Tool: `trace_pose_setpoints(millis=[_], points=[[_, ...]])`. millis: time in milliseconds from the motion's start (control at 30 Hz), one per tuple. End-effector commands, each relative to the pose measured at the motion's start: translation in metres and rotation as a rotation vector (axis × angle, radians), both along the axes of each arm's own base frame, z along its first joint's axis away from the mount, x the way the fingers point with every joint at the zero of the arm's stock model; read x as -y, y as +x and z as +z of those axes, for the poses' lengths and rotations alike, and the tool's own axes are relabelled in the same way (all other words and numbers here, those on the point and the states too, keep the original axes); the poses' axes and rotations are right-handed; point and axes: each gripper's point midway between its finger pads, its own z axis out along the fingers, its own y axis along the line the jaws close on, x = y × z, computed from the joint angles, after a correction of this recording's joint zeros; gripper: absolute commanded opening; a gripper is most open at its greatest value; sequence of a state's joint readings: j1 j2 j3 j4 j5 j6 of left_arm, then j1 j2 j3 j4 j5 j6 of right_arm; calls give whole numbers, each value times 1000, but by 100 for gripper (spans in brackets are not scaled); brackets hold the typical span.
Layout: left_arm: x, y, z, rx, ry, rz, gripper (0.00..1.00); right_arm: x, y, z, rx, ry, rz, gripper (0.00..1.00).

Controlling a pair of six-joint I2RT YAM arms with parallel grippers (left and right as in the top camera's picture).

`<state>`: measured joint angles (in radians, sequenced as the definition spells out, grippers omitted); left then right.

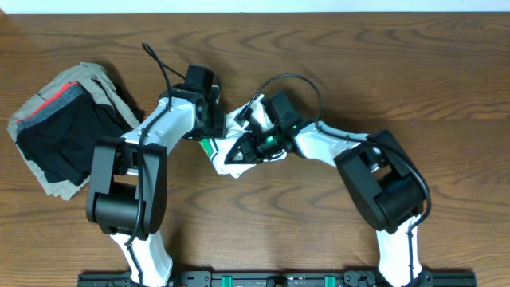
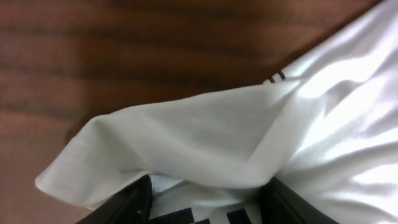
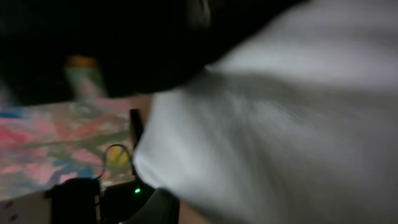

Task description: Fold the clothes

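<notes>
The clothes, a white T-shirt (image 1: 225, 162), lie bunched into a small heap at the table's middle, with a green edge of print showing. Both arms meet over the heap. My left gripper (image 1: 213, 127) sits at its far left side. In the left wrist view the shirt (image 2: 217, 137) drapes in a fold across my left gripper (image 2: 205, 196), whose dark fingers (image 2: 134, 202) stand apart with cloth between them. My right gripper (image 1: 244, 148) is on the heap's right. In its wrist view the blurred shirt (image 3: 280, 124) covers the jaws, with only one finger (image 3: 163, 206) showing.
A pile of folded black, grey, red and khaki garments (image 1: 68, 127) lies at the table's left. The arms' base rail (image 1: 279, 279) runs along the near edge. Bare wooden table (image 1: 398, 72) lies to the right and behind.
</notes>
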<state>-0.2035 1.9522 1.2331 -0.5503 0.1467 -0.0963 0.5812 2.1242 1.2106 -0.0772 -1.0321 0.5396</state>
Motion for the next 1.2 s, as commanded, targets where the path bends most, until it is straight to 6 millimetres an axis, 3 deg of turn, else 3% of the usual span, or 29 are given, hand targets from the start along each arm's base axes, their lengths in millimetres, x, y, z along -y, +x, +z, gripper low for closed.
trace_pose_setpoints(millis=[0,100,233,333,433,600,800,1000,1167], points=[[-8,-11,11,1,10,6,56,8,15,59,117,144,39,17],[-8,0,53,114,-12,14,57,24,20,84,159,161,23,17],[-8,4,102,241,-37,17,64,41,12,119,181,215,45,18],[-7,1,127,289,-76,69,66,55,13,137,238,212,32,20],[7,-9,133,258,-155,60,66,71,30,135,290,139,-44,22],[42,-30,114,154,-272,-2,60,97,53,124,309,51,-140,22],[81,-59,68,44,-441,4,57,121,59,112,306,-10,-172,22],[77,-97,0,-66,-507,232,57,143,62,106,264,-39,-210,20],[78,-109,-22,-52,-613,347,60,155,66,104,258,-47,-233,19]])
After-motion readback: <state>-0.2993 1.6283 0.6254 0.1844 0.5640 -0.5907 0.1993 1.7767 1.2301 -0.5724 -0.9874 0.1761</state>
